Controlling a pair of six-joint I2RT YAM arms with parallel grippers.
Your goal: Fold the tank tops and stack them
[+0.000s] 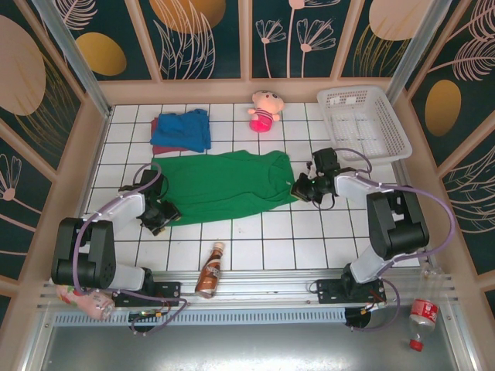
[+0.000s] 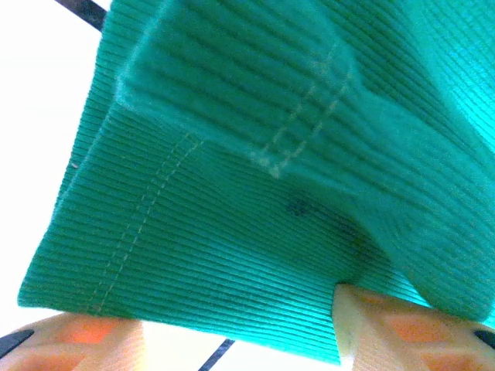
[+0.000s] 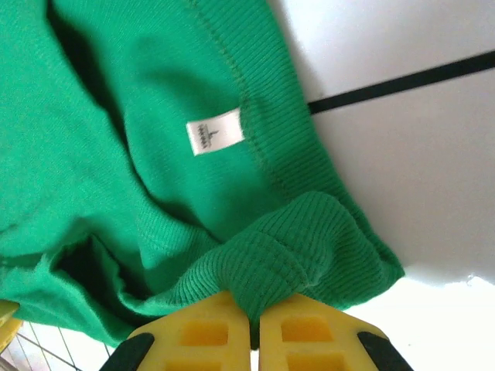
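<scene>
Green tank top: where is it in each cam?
Top external: green tank top spread mid-table, between the two arms.
Left wrist: green tank top covers most of the frame, above the left gripper.
Right wrist: green tank top left and centre, a fold pinched by the right gripper at bottom.
Shared landmark: table, white tiles with dark grout lines.

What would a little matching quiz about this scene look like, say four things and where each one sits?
Things:
A. green tank top
B. blue tank top
C. doll
D. basket

Places:
1. far right corner
2. middle of the far edge
3. spread out in the centre
4. far left, bunched up

Pairs: A-3, B-4, C-2, D-1
</scene>
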